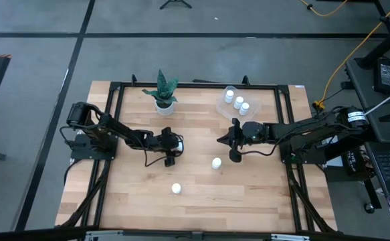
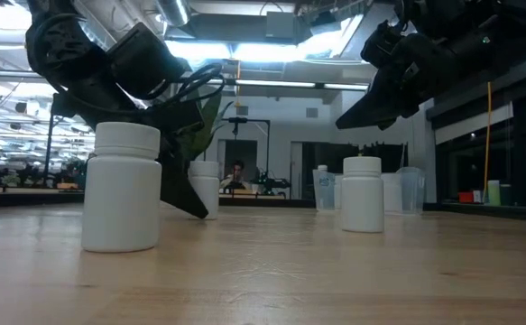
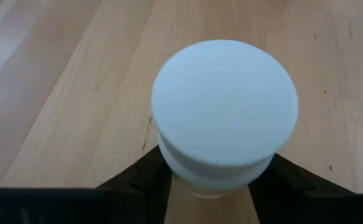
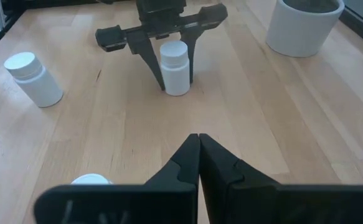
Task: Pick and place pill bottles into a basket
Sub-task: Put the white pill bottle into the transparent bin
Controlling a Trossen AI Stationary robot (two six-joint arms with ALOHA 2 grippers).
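**Left gripper grasping a bottle; three bottles in the tray**

High view: you see the clear shallow plastic basket holding three small white capped pill bottles; two more stand loose mid-table.

Low view: basket contents blur together.

Left wrist view: left gripper fingers grasp a sixth bottle.

Right wrist view: right gripper fingers clenched, empty.

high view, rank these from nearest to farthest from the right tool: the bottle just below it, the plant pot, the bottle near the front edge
From the right tool:
1. The loose pill bottle, just beside it toward the front.
2. The front bottle, farther toward the front and the left arm's side.
3. The plant pot, at the back edge.
The last two are fairly close.
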